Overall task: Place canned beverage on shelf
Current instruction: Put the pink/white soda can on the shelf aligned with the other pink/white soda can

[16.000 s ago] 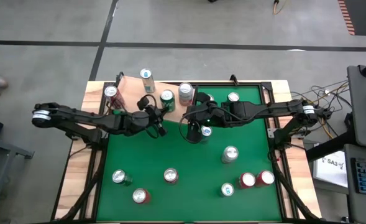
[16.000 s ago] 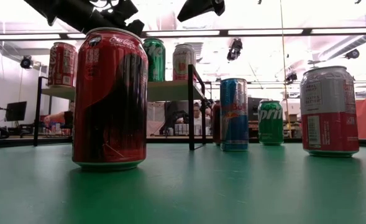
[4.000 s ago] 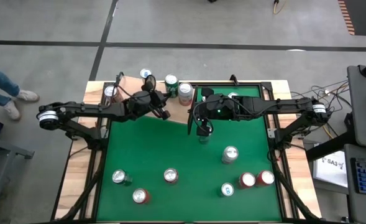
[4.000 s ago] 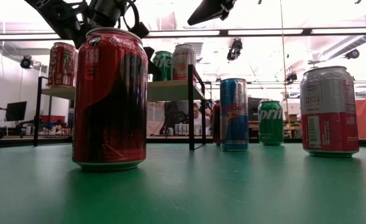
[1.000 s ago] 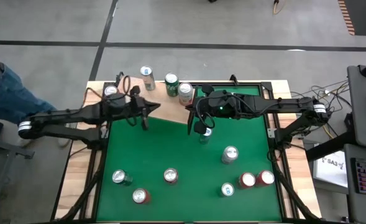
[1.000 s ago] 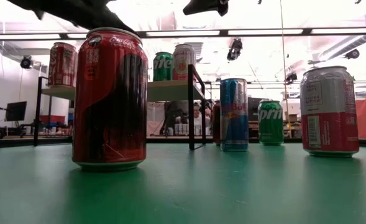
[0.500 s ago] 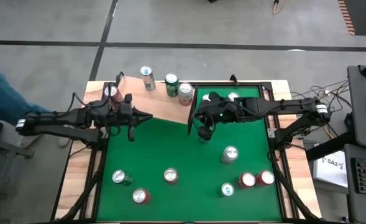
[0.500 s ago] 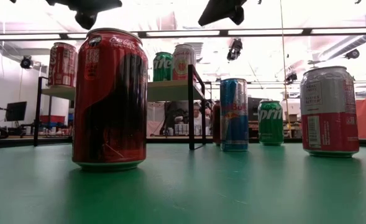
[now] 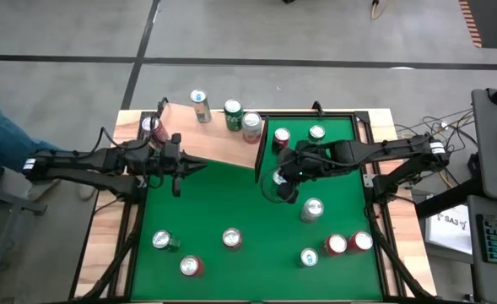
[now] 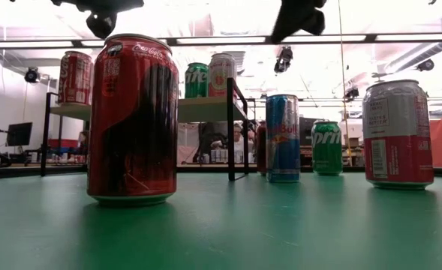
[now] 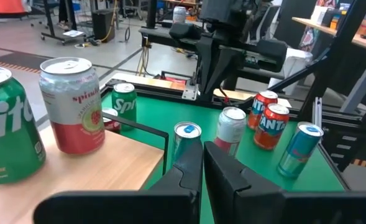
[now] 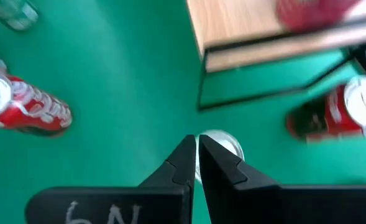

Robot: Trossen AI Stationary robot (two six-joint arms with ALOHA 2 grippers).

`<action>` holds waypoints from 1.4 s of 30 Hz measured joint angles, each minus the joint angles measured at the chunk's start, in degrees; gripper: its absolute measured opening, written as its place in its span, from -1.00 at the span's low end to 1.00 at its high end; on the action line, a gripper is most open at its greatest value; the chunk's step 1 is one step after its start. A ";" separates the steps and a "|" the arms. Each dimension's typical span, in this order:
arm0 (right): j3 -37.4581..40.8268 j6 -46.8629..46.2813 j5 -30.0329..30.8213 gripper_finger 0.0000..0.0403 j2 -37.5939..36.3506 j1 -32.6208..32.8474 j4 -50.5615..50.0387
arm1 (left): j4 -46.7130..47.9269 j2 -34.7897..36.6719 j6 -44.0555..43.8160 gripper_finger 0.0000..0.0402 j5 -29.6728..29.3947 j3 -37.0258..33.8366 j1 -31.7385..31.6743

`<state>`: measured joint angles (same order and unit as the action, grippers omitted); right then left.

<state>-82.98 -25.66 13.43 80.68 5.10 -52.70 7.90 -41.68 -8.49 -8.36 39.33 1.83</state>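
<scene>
Pale wood shelf [image 9: 210,139] stands at the far left of the green table [image 9: 231,203], its dark end panel toward the middle. Four cans on it in the high view: a red can [image 9: 150,125] at the left end, a blue-and-white can [image 9: 199,105], a green can [image 9: 233,113] and a silver-and-red can [image 9: 251,126] by the end panel. Left gripper [image 9: 177,176] hovers over the shelf's near edge, fingers pressed together, holding nothing; its wrist view shows the green can [image 11: 9,127] and silver-and-red can [image 11: 72,106] resting on the board. Right gripper [image 9: 287,191] hangs over the table's middle, right of the shelf, fingers likewise closed and empty, above a blue can [image 10: 283,137] seen in the low view. More cans stand loose on the green: two far right of the shelf, one mid-right, six along the near side. A person's leg shows at the far left edge.
</scene>
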 joint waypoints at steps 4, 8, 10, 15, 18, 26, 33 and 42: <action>0.00 -2.89 0.04 -0.94 0.00 -0.69 -4.66 | -0.01 -0.41 -0.03 -1.00 -0.01 0.00 0.00; 0.00 -3.65 0.02 -0.94 0.00 -2.01 -9.14 | -0.15 -0.39 -0.03 -1.00 0.00 0.00 0.00; 0.00 -4.52 0.02 -0.94 0.00 -2.91 -11.64 | -0.15 -0.32 -0.03 -1.00 0.00 0.00 0.00; 0.00 -6.32 0.04 -0.94 0.00 -4.95 -15.74 | -0.15 -0.30 -0.03 -1.00 0.00 0.00 -0.02; 0.00 -6.24 0.01 -0.94 0.00 -5.53 -16.86 | -0.13 -0.30 -0.03 -1.00 -0.02 0.00 -0.02; 0.00 -5.93 -0.15 -0.94 -0.02 -5.53 -16.92 | 0.09 0.46 1.28 -1.00 -0.02 1.37 -0.04; 0.00 -5.89 -0.07 -0.94 0.00 -5.53 -12.11 | 0.10 0.35 5.01 -1.00 -0.08 2.67 -0.04; 0.00 -14.71 -9.65 -0.94 0.07 -5.37 -8.13 | -0.27 0.31 9.37 -1.00 -0.17 6.19 -0.04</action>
<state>-82.98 -40.37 3.78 80.75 -0.27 -60.84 7.63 -41.36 0.88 -8.53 45.53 1.78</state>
